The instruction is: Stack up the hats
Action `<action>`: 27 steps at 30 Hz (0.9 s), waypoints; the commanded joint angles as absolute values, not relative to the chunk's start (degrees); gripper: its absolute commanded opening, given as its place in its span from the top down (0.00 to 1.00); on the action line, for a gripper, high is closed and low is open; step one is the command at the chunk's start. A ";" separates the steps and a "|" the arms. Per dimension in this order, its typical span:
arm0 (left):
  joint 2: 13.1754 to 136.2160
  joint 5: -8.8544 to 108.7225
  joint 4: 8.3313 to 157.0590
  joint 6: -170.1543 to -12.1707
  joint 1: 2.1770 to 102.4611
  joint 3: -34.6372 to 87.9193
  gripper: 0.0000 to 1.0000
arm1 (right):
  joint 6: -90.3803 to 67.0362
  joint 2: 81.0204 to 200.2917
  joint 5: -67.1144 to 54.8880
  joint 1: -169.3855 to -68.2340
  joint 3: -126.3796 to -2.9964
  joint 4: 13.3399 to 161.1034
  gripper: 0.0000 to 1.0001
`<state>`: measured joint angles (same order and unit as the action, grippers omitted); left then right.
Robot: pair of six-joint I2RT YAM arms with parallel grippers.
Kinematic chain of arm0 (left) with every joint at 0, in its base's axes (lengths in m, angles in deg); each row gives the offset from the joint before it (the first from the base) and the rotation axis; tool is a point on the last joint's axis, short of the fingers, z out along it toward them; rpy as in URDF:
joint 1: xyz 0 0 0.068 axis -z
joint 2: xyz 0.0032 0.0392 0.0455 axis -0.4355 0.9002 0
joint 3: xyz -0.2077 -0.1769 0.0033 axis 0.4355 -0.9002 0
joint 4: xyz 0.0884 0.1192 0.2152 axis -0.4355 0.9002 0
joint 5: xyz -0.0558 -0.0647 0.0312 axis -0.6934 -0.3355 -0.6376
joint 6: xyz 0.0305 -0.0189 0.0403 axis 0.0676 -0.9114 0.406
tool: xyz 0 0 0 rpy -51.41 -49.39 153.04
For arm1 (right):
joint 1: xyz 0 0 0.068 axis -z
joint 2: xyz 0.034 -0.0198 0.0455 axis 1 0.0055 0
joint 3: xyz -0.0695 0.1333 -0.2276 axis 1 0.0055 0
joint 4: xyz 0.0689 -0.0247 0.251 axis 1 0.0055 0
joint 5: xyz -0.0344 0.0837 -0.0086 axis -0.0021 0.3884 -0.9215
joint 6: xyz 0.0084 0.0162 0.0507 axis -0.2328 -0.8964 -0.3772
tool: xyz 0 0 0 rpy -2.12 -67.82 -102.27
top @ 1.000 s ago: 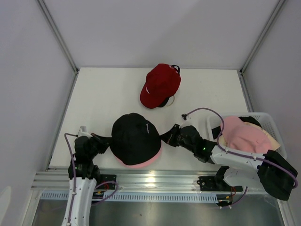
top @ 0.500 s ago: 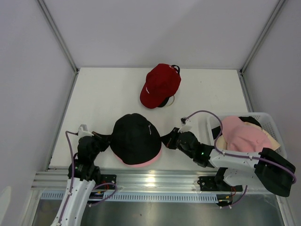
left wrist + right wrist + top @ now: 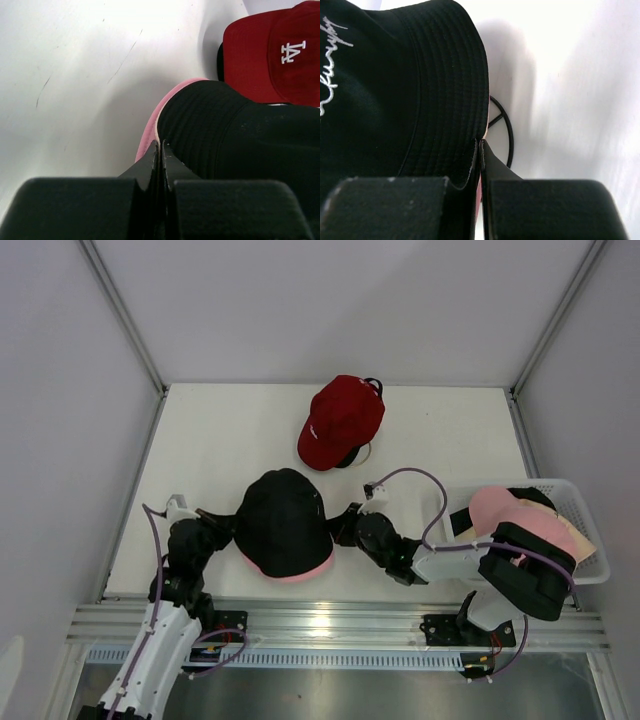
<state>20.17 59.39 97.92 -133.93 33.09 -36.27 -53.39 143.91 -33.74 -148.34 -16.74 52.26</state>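
A black bucket hat (image 3: 283,520) lies over a pink bucket hat (image 3: 300,575), whose brim peeks out beneath, near the table's front edge. My left gripper (image 3: 228,527) is shut on the stack's left brim; in the left wrist view its tips (image 3: 160,145) meet where the pink brim (image 3: 150,127) and the black hat (image 3: 225,135) join. My right gripper (image 3: 342,525) is shut on the right brim of the black hat (image 3: 395,90), its tips (image 3: 480,142) pinching the edge. A red cap (image 3: 340,420) rests on a black cap at the back.
A white mesh basket (image 3: 585,502) at the right holds a pink hat (image 3: 500,512) and other hats. The right arm's elbow overlaps the basket. A thin black loop (image 3: 510,131) lies on the table by the right fingertips. White walls enclose the table.
Both grippers have moved slightly away from the front edge, the right one also inward. The black and pink hat stack between them now looks narrower and bunched.
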 commanded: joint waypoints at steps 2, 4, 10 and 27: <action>21.62 63.20 93.07 -131.00 33.11 -39.72 0.97 | -48.46 150.01 -41.52 -148.04 -16.12 54.12 1.00; 20.30 63.73 91.66 -129.25 33.11 -40.17 0.95 | -46.62 150.63 -41.62 -147.78 -17.26 54.10 1.00; 13.36 63.47 97.70 -125.03 33.03 -33.42 0.73 | -42.48 146.51 -38.98 -145.50 -23.41 61.73 0.98; 23.80 48.83 110.91 -112.64 33.11 -1.42 0.27 | -27.89 125.84 -16.77 -133.19 -46.17 93.57 0.22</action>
<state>21.14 59.65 112.70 -119.22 33.09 -6.09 -32.08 125.64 -25.00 -133.95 -43.01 89.63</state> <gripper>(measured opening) 0.735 0.786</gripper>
